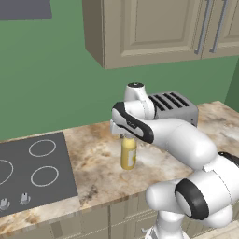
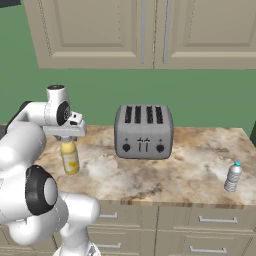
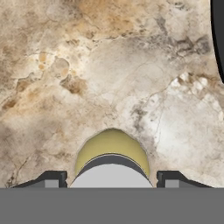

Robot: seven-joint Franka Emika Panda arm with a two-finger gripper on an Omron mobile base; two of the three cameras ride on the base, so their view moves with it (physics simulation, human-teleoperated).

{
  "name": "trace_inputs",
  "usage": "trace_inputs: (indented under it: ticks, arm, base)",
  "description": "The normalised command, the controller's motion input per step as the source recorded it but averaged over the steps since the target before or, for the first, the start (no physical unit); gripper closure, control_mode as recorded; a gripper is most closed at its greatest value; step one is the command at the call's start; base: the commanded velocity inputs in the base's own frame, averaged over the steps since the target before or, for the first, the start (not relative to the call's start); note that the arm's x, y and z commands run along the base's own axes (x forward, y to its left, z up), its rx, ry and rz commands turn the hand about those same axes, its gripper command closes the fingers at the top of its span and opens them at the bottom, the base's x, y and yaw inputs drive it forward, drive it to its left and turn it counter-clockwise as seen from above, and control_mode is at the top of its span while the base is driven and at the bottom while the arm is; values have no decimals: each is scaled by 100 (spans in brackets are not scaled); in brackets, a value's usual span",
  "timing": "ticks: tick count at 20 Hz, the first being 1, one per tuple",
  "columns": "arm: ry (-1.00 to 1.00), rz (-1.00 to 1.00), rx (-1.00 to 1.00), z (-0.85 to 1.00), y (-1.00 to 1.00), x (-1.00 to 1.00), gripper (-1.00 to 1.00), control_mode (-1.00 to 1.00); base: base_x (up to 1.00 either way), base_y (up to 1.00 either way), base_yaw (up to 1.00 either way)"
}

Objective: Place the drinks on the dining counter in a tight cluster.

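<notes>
Directly below the claw (image 1: 127, 138) stands the yellow bottle (image 1: 128, 156), upright on the marbled tabletop (image 1: 93, 163); that vertical alignment is the relation on which the coming grasp turns. Left to right in the left base view: a dark hob (image 1: 32, 170) is set into the tabletop, the bottle stands near the front edge with the claw over its cap, and a silver toaster (image 1: 179, 107) sits behind the arm. The bottle's long axis runs straight up, in line with the downward-pointing claw.

From the right base view the claw (image 2: 67, 140) again sits on top of the bottle (image 2: 70, 159), with the toaster (image 2: 144, 131) beside it and a small water bottle (image 2: 233, 176) well apart near the tabletop's right end.

Looking down from the hand view, the grey cap (image 3: 111, 173) and yellow shoulder lie centred between the two fingertips (image 3: 51, 178), one on each side. A narrow gap shows on both sides of the cap, so the jaws bracket it without visibly touching; whether they have already pinched it cannot be told. Judged from this, the next step is to close on the cap and lift, since the bottle is not yet at the dining counter.
</notes>
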Motion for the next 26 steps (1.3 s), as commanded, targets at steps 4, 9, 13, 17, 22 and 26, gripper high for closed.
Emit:
trace_inputs:
  ticks: [4,9,13,17,22,26]
  arm:
    - [-5,-4,2,32,-42,-37,100,-100]
    - [-7,0,5,56,-38,-55,100,-100]
    - [-1,0,2,75,-28,-52,100,-100]
    - [0,0,0,92,-24,-55,100,-100]
    - [-1,0,0,85,-17,-53,100,-100]
    - [0,0,0,8,-6,-14,100,-100]
  base:
    - [0,0,0]
    - [0,0,0]
    - [0,0,0]
    - [0,0,0]
    - [0,0,0]
    - [0,0,0]
